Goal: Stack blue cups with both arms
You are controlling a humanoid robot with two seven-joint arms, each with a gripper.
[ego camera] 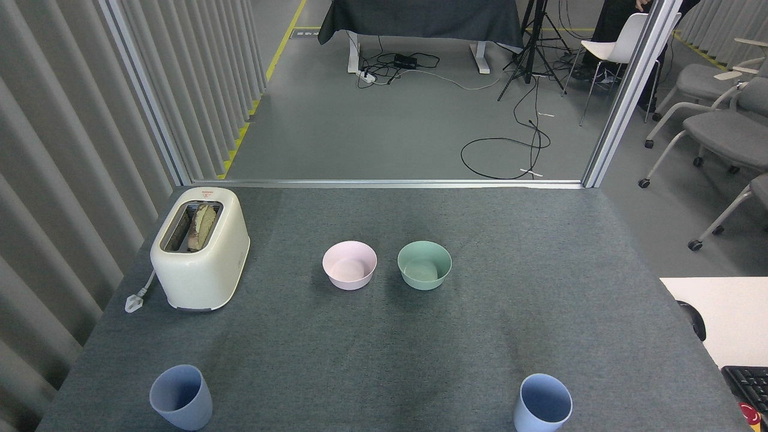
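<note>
Two pale-blue cups stand upright and empty near the table's front edge. One blue cup [181,397] is at the front left, the other blue cup [543,404] at the front right, far apart from each other. Neither of my arms nor any gripper shows in the head view.
A pink bowl [349,264] and a green bowl [424,264] sit side by side mid-table. A cream toaster [200,248] with bread in its slot stands at the left, its plug [134,301] lying beside it. A white desk [726,312] with a keyboard [749,384] adjoins the table's right side.
</note>
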